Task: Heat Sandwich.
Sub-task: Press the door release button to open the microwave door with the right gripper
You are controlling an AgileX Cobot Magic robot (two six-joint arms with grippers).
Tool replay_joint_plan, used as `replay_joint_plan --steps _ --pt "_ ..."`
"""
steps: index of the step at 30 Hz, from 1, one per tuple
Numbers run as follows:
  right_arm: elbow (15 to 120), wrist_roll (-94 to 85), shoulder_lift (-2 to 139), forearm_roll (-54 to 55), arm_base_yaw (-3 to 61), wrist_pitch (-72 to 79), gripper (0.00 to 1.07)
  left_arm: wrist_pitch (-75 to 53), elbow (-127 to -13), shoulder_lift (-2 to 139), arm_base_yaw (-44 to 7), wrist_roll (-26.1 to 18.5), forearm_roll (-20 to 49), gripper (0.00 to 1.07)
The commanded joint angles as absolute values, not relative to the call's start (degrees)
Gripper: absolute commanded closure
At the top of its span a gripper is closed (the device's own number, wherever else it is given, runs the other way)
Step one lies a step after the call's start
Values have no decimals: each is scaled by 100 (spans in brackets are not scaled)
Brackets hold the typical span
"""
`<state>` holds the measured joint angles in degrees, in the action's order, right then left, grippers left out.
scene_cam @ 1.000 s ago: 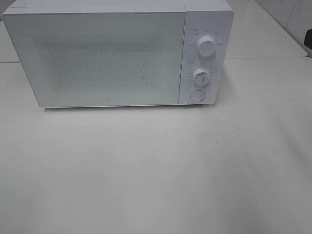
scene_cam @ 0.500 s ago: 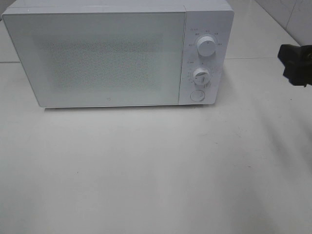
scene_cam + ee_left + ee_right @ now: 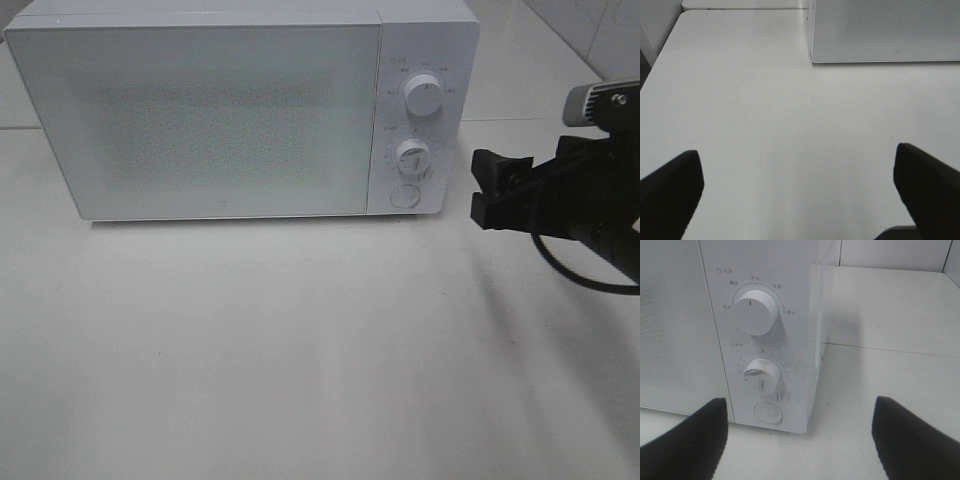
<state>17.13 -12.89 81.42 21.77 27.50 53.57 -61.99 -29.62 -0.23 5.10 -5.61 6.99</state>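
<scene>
No sandwich shows in any view. A white microwave (image 3: 200, 110) stands at the back of the table with its door shut. My right gripper (image 3: 484, 188) hovers just right of its control panel, open and holding nothing. In the right wrist view the right gripper (image 3: 800, 440) faces the upper knob (image 3: 754, 312), the lower knob (image 3: 760, 375) and the round button (image 3: 767, 412). My left gripper (image 3: 800, 195) is open and empty above bare table, with the microwave's lower left corner (image 3: 885, 30) ahead of it. The left arm is out of the high view.
The white table (image 3: 300, 350) stretches in front of the microwave. A tiled wall (image 3: 590, 25) rises at the back right. A black cable (image 3: 580, 275) loops under the right arm. The table's left edge (image 3: 660, 55) shows in the left wrist view.
The right arm has come in from the right edge and moved left toward the microwave's control panel. The microwave has not moved.
</scene>
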Motion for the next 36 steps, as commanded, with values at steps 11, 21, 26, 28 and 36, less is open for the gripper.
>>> replay_joint_plan --steps 11,21,26,28,36 --pt "1862 -1650 9322 4068 4263 6515 31 -6148 -2956 -138 476 -527 751 9" --pt "2235 -1696 9798 4297 4687 6440 31 -6148 -2956 -138 476 -527 751 9" --pt "2361 -1702 9849 4406 4744 6325 31 -6148 -2956 -138 476 -527 751 9" --pt "2366 -1707 9849 4423 4744 6325 31 -6148 -2956 -138 476 -527 751 9" --pt "2366 -682 9849 4423 4744 6194 31 -6148 -2956 -138 476 -527 751 9"
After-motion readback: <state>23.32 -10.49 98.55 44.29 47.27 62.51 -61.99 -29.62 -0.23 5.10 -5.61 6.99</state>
